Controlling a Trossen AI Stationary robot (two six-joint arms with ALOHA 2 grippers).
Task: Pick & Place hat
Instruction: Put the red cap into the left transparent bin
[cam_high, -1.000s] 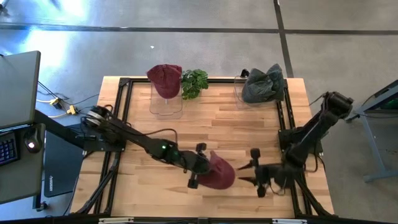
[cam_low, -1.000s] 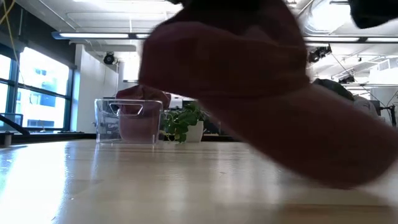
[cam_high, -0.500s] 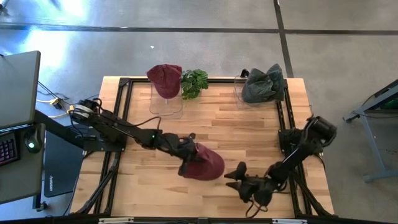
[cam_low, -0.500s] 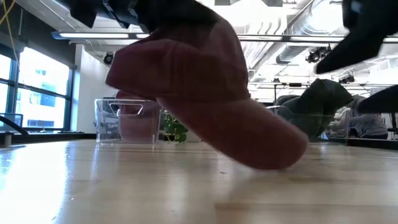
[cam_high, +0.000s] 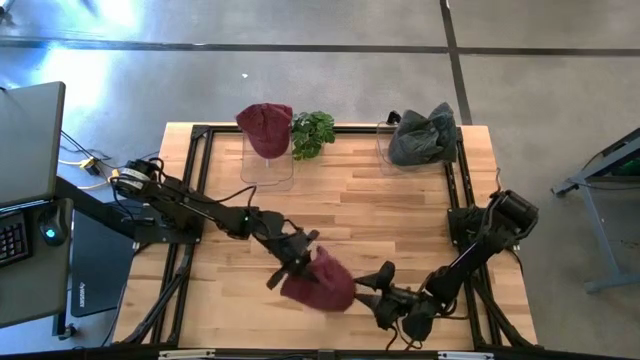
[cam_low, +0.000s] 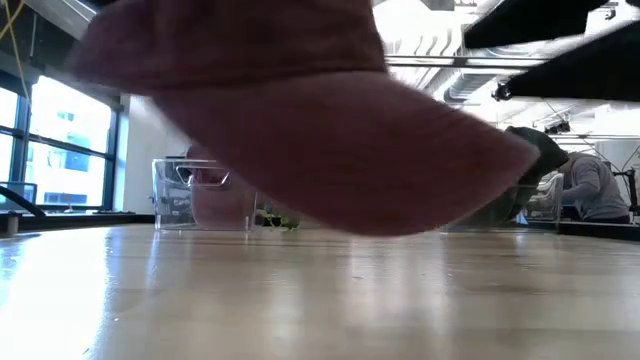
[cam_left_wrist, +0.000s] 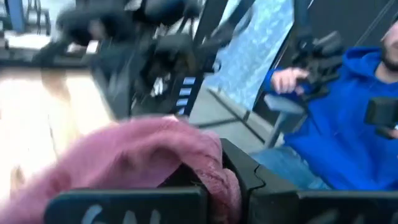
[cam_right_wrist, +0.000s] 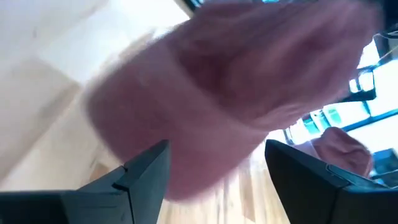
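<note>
My left gripper (cam_high: 292, 258) is shut on a maroon cap (cam_high: 320, 282) over the table's near middle. The cap fills the low view (cam_low: 300, 130) and hangs above the tabletop. In the left wrist view the cap's cloth (cam_left_wrist: 137, 155) bulges over my gripper (cam_left_wrist: 227, 186). My right gripper (cam_high: 372, 290) is open just to the right of the cap. Its two fingers frame the cap (cam_right_wrist: 236, 87) in the right wrist view; I cannot tell whether they touch it. My left gripper pinches a bunched fold of the cap's cloth (cam_left_wrist: 214, 177) between its two fingers, at the cap's left side (cam_high: 303, 265). The fingers come from the table's left, slanting down. The cap is lifted clear of the table and hangs tilted beside and below the fingers.
At the far edge, a second maroon cap (cam_high: 265, 128) and a dark grey-green cap (cam_high: 420, 135) each sit on a clear stand. A small green plant (cam_high: 313, 130) is between them. A person in a blue hoodie (cam_left_wrist: 336, 124) sits beyond the table. Bare wood lies mid-table (cam_high: 380, 205).
My left gripper drew the cap toward the table's left and far side, then swung it back toward the near edge, turning it about; the cap stayed off the table. My right gripper moved left along the near edge toward the cap, staying open.
</note>
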